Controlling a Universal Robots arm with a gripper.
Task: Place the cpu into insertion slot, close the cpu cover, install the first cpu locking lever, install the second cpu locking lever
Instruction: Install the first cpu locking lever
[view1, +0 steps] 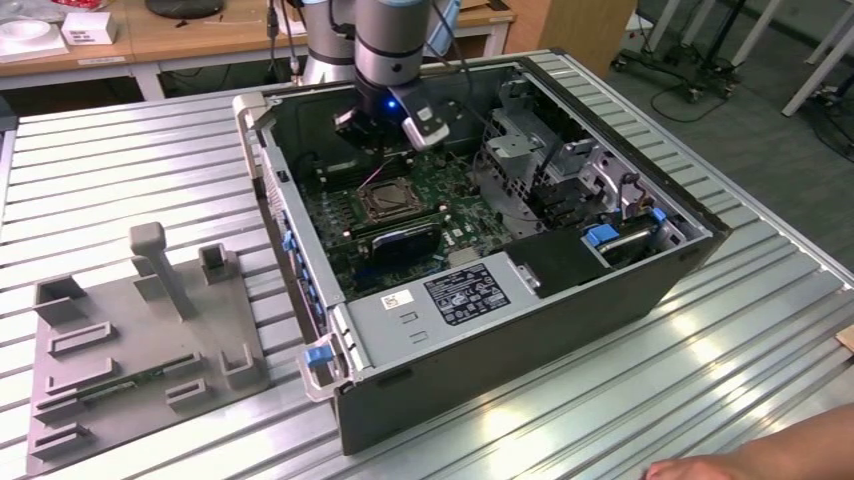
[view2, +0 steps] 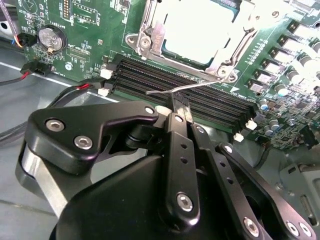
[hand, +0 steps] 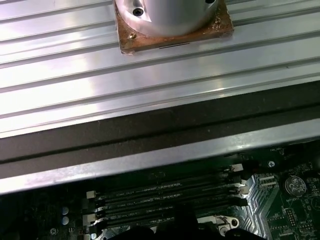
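In the second wrist view the gripper (view2: 178, 106) is nearest. Its black linkages are drawn in and the fingers are together, with the tips right at a thin silver locking lever (view2: 205, 86). They do not pinch the rod; whether they press against it cannot be told. The lever lies slantwise above the long black memory slots (view2: 200, 100).

Just past them is the insertion slot (view2: 227, 75) with the cpu (view2: 197, 32) seated in it, dull silver top up. The cpu cover (view2: 151, 35) lies flat around the chip, its window framing the top. A coin cell battery (view2: 51, 39) sits on the green motherboard (view2: 100, 30), whose white printing is too fine to read. Red and black wires (view2: 30, 76) run beside the board's edge.

In the exterior view a person's hand (view1: 774, 455) rests at the nearest corner of the slatted metal table (view1: 641, 390). To the exterior view's left, a grey fixture plate (view1: 107, 330) carries moulded holders, and a narrow green board (view1: 127, 385) lies in one of them.

The open computer case (view1: 534, 340) holds the motherboard, silver drive cages (view1: 534, 160) and blue plastic tabs (view1: 318, 353). A black-and-white label (view1: 467, 293) and a smaller white sticker (view1: 398, 299) sit on its grey inner housing, neither legible. Farther in, the arm (view1: 387, 50) reaches down over the socket. Behind it stand wooden desks (view1: 200, 40) with white boxes (view1: 87, 25).

In the first wrist view a round silver mount (hand: 170, 12) is bolted to the table beyond the case wall.
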